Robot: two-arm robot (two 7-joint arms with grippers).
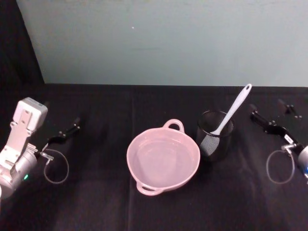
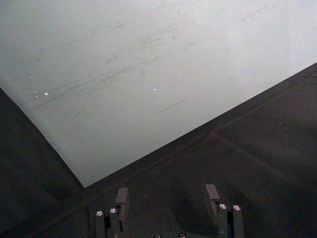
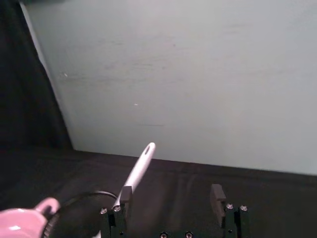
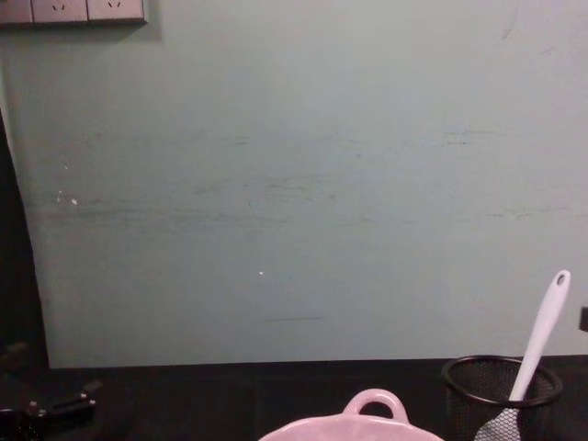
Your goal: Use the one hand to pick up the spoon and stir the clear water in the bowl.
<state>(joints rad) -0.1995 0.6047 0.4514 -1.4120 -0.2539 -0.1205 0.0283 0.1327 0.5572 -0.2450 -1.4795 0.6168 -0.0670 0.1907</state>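
**A:** What was on the table?

**B:** A black table [image 1: 96,202] stood in front of a pale wall. A pink bowl [image 1: 162,161] sat near its middle and seemed to have clear water in it. Just beside the bowl, on the robot's right, stood a black mesh cup [image 1: 215,137].

**A:** And the spoon?

**B:** The white spoon [image 1: 232,111] stood in that cup. Its blade was down inside the mesh and its handle leaned up toward the far right. Nothing was holding it.

**A:** Where were the grippers?

**B:** The right gripper [image 3: 171,198] was at the right side of the table, well apart from the cup. Its fingers were spread wide with nothing between them. Its wrist camera looked past them to the spoon's handle. The left gripper [image 2: 167,198] was at the far left, also wide open and empty, well apart from the bowl.

**A:** Which step was in hand?

**B:** I judged it to be the very start, with the pick-up not yet begun. The right gripper was nearer the spoon, so it seemed the likelier one to do the work.

**A:** What did the next move call for?

**B:** It called for reaching to the handle above the cup's rim and closing on that slim shaft. The spoon then had to be lifted high enough for the blade to clear the mesh without tipping the cup. After that it could be carried across to the bowl.
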